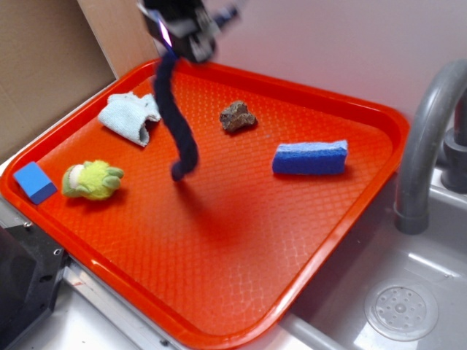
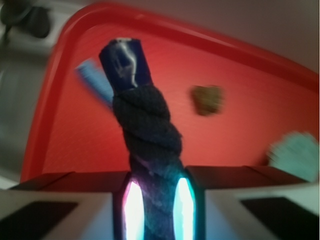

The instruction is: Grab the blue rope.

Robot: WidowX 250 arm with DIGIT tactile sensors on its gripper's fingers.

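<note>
Rope (image 1: 177, 120), dark navy and thickly twisted, is shown hanging limp from the gripper (image 1: 182, 33) above the far left part of the tray (image 1: 219, 284). Its lower end curls just over the tray floor; whether it touches cannot be told. In the wrist view the jaws are seen clenched on the rope (image 2: 150, 135), whose shiny taped end (image 2: 125, 65) projects beyond them. The grasp is judged made; to hold it well, the clamp should be kept firm and any lift slow and vertical, so that the free length is not swung into other items. The tray is glossy orange-red plastic with a diamond-embossed floor. A rough brown stone (image 1: 237, 117), a porous blue sponge (image 1: 310, 157), a pale folded cloth (image 1: 130, 117), a fuzzy green toy (image 1: 91, 180) and a small blue block (image 1: 34, 182) lie apart from the rope.
</note>
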